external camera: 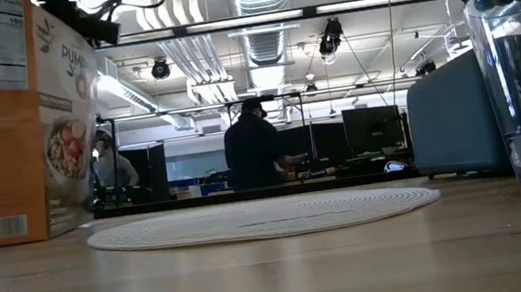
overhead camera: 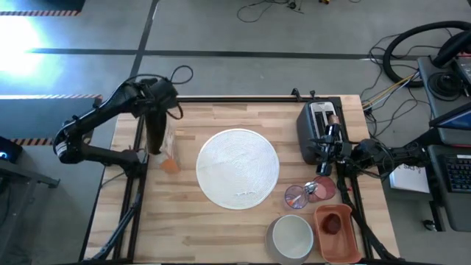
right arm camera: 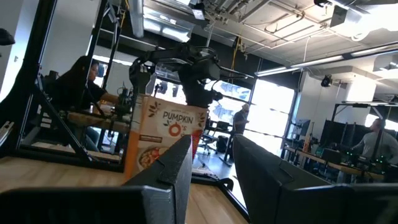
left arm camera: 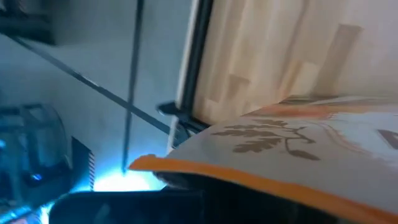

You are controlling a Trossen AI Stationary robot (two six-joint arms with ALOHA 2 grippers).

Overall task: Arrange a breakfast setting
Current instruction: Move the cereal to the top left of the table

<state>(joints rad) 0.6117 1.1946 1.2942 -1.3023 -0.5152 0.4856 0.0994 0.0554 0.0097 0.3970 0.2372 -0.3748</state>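
The left gripper (overhead camera: 156, 140) is clamping the top of an orange pumpkin cereal box (external camera: 30, 116), which is standing upright near the table's left edge, well left of the woven round placemat (overhead camera: 238, 168) lying at the table's centre. Judging from this layout, the breakfast setting is sitting at an early stage: the placemat is lying bare, with no plate, bowl or cup on it, and the cereal is staying boxed. The rest is waiting in a cluster at the right front of the table: a white bowl (overhead camera: 293, 235) by the front edge, an orange container (overhead camera: 337, 232) holding a small red fruit (overhead camera: 332, 224) just beside it, and a clear purplish glass (overhead camera: 296, 196) touching or nearly touching a pink cup (overhead camera: 321, 188) behind them. A toaster (overhead camera: 319, 126) is standing at the right rear. The right gripper (overhead camera: 324, 156) is hovering high by the toaster's front end, its fingers (right arm camera: 168, 171) parted with nothing between them. Open wood is stretching in front of and behind the placemat and between it and the box, giving the left arm free travel toward the centre. The right side looks tight: glass, cup, bowl and container are crowding together close to the front right corner, so a careless reach there could knock one off.
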